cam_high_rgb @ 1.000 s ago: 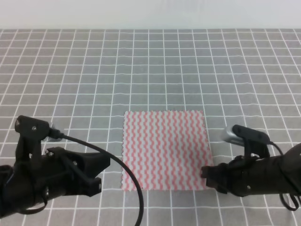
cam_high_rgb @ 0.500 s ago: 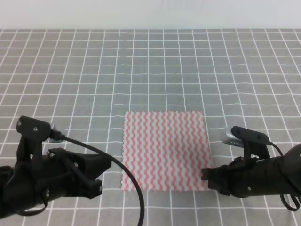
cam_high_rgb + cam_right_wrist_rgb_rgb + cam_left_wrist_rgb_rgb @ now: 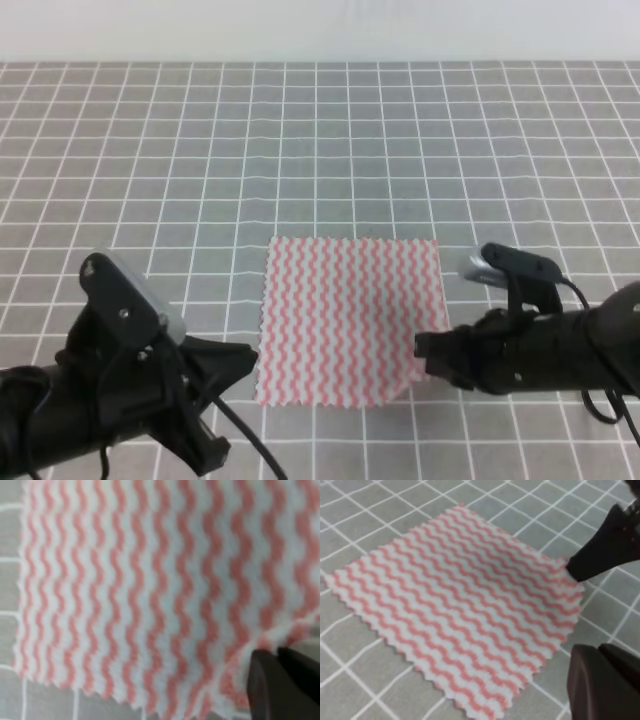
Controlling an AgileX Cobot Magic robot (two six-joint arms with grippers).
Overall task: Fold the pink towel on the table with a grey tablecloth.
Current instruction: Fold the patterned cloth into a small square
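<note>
The pink towel (image 3: 345, 320) lies flat on the table with a grey tablecloth (image 3: 320, 150), near the front centre. My right gripper (image 3: 422, 352) is shut on the towel's near right corner, which is puckered and drawn slightly inward. In the right wrist view the towel (image 3: 140, 590) bunches up against the closed fingers (image 3: 265, 680). My left gripper (image 3: 248, 357) hovers just left of the near left corner, apart from the cloth, its fingers together. The left wrist view shows the towel (image 3: 455, 610), my left gripper (image 3: 600, 655) at the bottom right and the right gripper (image 3: 577, 569) on the near right corner.
Grey gridded cloth (image 3: 150, 200) surrounds the towel on all sides. A pale wall strip (image 3: 320, 30) runs along the table's far edge. Both black arms and their cables fill the front corners of the high view.
The left arm has swung right and turned, bringing its gripper close to the near left corner. The right gripper slid left onto the near right corner, which now puckers inward.
</note>
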